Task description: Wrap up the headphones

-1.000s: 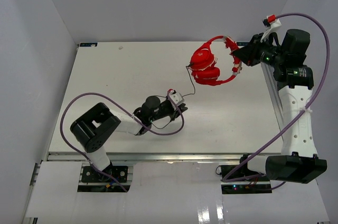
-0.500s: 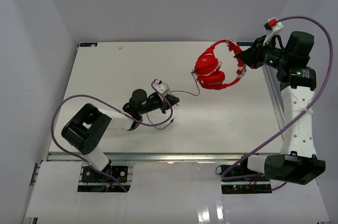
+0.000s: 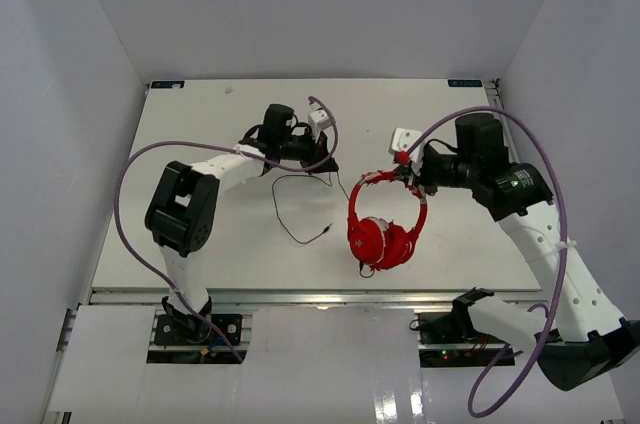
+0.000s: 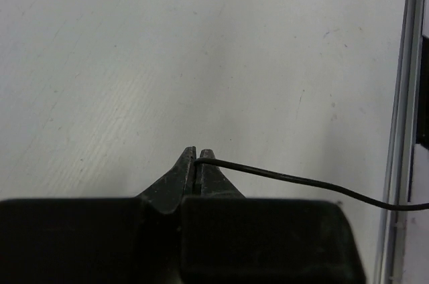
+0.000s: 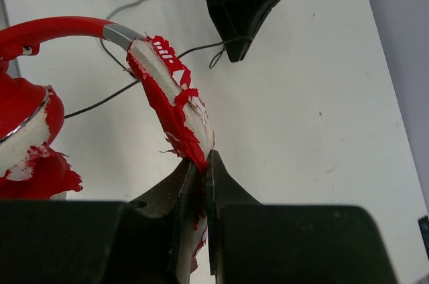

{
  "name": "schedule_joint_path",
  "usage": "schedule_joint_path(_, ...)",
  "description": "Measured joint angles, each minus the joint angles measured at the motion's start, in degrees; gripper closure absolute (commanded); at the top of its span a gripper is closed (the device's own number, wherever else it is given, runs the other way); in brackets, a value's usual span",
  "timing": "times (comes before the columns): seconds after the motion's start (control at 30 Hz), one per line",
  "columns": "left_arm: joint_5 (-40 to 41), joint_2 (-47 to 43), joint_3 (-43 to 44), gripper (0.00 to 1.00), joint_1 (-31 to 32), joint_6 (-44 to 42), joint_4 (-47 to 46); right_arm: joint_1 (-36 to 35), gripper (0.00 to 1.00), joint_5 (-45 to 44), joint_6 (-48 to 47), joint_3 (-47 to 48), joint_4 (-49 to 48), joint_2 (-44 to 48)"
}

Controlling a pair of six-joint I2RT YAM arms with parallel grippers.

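1. Toward the left of the white table (image 3: pixel 200 114), the left arm bends out from its base, and a purple robot cable (image 3: pixel 124 206) arcs beside it.
2. At that arm's tip, the left gripper (image 4: pixel 196 162) is clamped on the thin black cable (image 4: pixel 295 180). In the wrist view its fingers are pressed together, and the cable comes out between the tips and trails off to the right.
3. Below this gripper, slack cable lies on the table in a loose loop, with the plug (image 3: pixel 329 230) just left of the earcups (image 3: pixel 383 239).
4. Right of centre are the red headphones (image 3: pixel 372 236), headband (image 3: pixel 388 178) uppermost and the earcups close together beneath. I cannot tell whether the earcups touch the table.
5. Furthest right, the right gripper (image 5: pixel 203 163) pinches the headband where the red covering peels off white padding.
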State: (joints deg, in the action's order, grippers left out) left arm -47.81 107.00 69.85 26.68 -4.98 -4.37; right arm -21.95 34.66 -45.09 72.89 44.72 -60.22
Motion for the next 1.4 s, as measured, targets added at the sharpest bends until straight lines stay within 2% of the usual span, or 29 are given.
schedule_joint_path(0.13,1.3,6.1,12.8,1.0,-0.7,1.7,13.6,-6.4,0.92,-14.7,-1.6,-6.6,-4.5,0.0)
schedule_joint_path(0.27,-1.4,5.2,19.4,1.0,-1.4,7.4,20.6,-7.3,0.92,-31.0,3.2,-11.9,-11.4,-3.9)
schedule_joint_path(0.43,-7.0,1.6,20.5,1.0,-0.9,14.8,23.2,-7.2,0.92,-45.0,12.8,-12.9,-19.8,-9.4)
schedule_joint_path(0.6,-11.9,-2.4,18.7,1.0,1.2,23.4,23.2,-7.2,0.92,-52.3,23.4,-10.5,-24.8,-15.1)
schedule_joint_path(0.87,-13.5,-3.5,17.1,1.0,5.0,39.9,18.1,-7.4,0.92,-59.3,37.9,-0.8,-27.3,-24.5)
schedule_joint_path(1.1,-12.6,-3.4,17.2,1.0,5.0,41.9,21.4,-7.3,0.92,-61.4,42.0,1.6,-29.4,-27.8)
schedule_joint_path(1.27,-8.9,-1.1,18.3,1.0,8.2,45.4,19.3,-7.1,0.92,-54.5,49.3,4.9,-27.2,-30.7)
schedule_joint_path(1.4,-2.0,-0.1,16.8,1.0,10.9,47.3,16.2,-5.0,0.92,-46.0,56.5,6.1,-25.7,-30.9)
